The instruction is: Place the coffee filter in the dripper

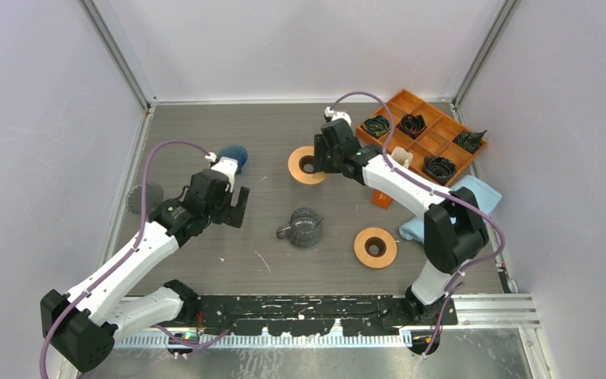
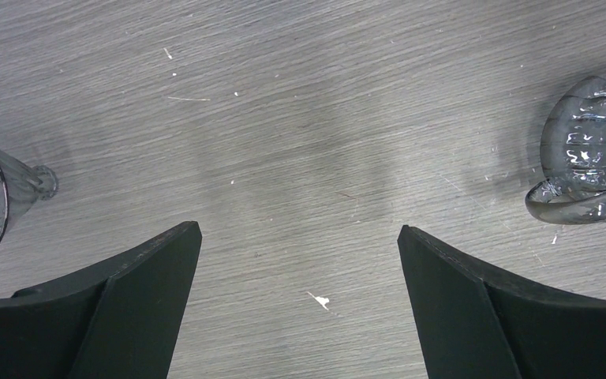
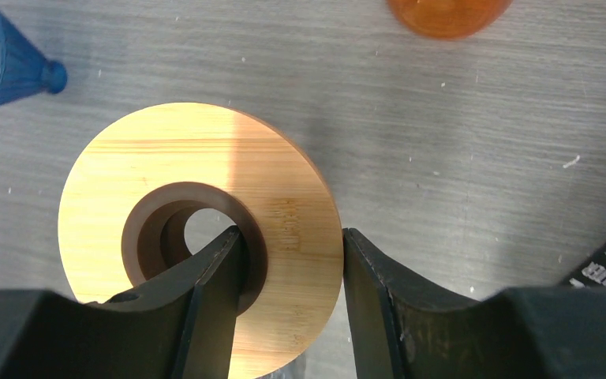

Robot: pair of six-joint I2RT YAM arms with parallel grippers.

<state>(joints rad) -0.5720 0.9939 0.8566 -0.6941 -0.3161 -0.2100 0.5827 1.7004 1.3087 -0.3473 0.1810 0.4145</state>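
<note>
The right claw (image 3: 292,237) is pinching a round bamboo ring with a brown centre hole (image 3: 205,158), one finger down the hole and the other against the outer rim, towards the far middle of the desk (image 1: 205,134). The left claw (image 2: 298,230) hangs spread wide over bare desk near the left edge. Dark coiled bundles sit in an orange compartment tray (image 1: 409,101) at the far right corner. The smoky ribbed glass jug with a handle (image 1: 305,227) stands mid-desk, well apart from them.
</note>
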